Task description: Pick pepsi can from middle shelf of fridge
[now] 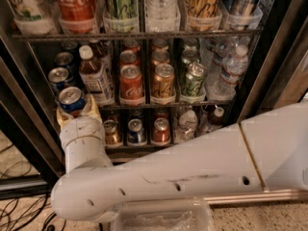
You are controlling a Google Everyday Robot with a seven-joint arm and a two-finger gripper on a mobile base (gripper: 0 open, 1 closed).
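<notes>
My gripper (73, 110) is at the left of the open fridge (284, 47), level with the front edge of the middle shelf (211, 101). It is shut on the pepsi can (72, 99), a blue can with a silver top, which stands upright between the yellowish fingers (94, 110). The held can is in front of the shelf's left lane. Three more blue cans (60, 76) stand behind it in that lane. My white arm (159, 177) runs across the lower part of the view and hides the fridge base.
On the middle shelf stand a brown bottle (95, 76), a red Coca-Cola can (131, 83), a gold-orange can (163, 81), a green can (194, 78) and water bottles (231, 66). Tall cans fill the rack above. A clear tray (163, 218) and cables (19, 211) lie below.
</notes>
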